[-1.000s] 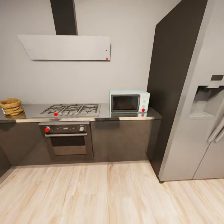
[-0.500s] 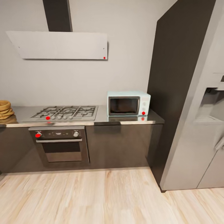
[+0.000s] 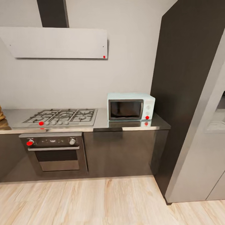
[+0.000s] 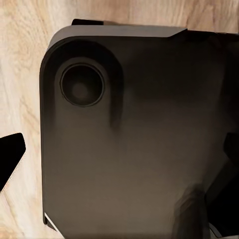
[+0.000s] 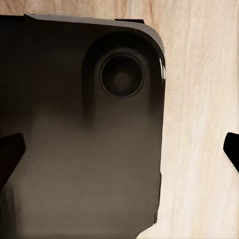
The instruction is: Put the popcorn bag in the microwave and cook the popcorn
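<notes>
Kitchen approach: I faced mint microwave point(image 3: 130, 106), door closed, at counter's point(image 3: 100, 124) right end beside gas hob point(image 3: 61, 116). Popcorn bag point(image 3: 1, 113) sat barely visible at far left edge. Both wrist cameras looked down on robot's dark base point(image 4: 124, 149); jaws' state: cannot tell.

microwave point(image 3: 131, 106): no text can be read; the panel at 3 o'clock of its dark door has two white knobs and one red dot, with no number visible.
oven point(image 3: 53, 152): the control strip has some pale marks between the knobs, too blurred to read; a red dot sits on the knob at 9 o'clock of the strip.
hob point(image 3: 61, 116): no label; one red dot on its front edge.
hood point(image 3: 56, 42): no brand; one red dot at the 4 o'clock corner.
wrist views: no writing on the dark robot base point(image 4: 129, 139).
</notes>
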